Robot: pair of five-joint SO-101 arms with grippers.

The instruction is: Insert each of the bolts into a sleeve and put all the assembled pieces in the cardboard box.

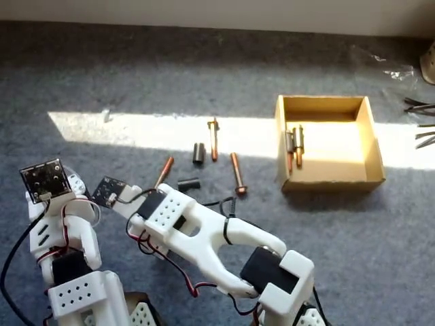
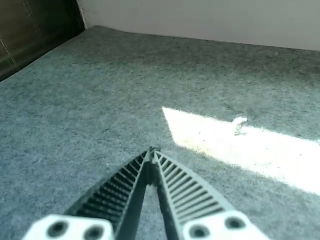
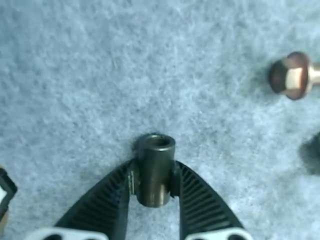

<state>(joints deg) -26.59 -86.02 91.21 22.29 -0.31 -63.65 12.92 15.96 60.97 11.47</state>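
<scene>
Where the right jaws close, the pinched sleeve (image 3: 154, 167) sits between the ribbed pads (image 3: 107, 200), dark, its open bore turned toward the wrist camera. The jaws stand apart only by the sleeve's width. Whether it rests on the grey carpet (image 3: 75, 75) or hangs just off it, cannot tell. A copper hex bolt head (image 3: 291, 76) lies on the carpet apart from it; which loose bolt it belongs to, cannot tell.

Left jaws: tips meeting, nothing between them, held over carpet. A sunlit strip (image 2: 260, 150) and a small white scrap (image 2: 240, 124) lie beyond.

High view: the right arm (image 1: 224, 238) runs from 5 o'clock toward centre. The left arm (image 1: 68, 224) stands at 8 o'clock.
- **Sleeves:** the lying sleeve (image 1: 188, 184) is just off the right arm's end, on its side. It is not the pinched one. The upper sleeve (image 1: 198, 153) is near it, at 12 o'clock.
- **Loose bolts:** the upper bolt (image 1: 213, 139) is just beside the upper sleeve, at its 3 o'clock. The headed bolt (image 1: 237, 174) is at 3 o'clock of the lying sleeve, head toward 6. The slanted bolt (image 1: 164, 171) is at 10 o'clock of the lying sleeve, its lower end at the arm.
- **Box:** the cardboard box (image 1: 319, 99) is open-topped, at 3 o'clock of the bolts. Two assembled pieces (image 1: 298, 145) lie side by side along its 9 o'clock wall.
</scene>
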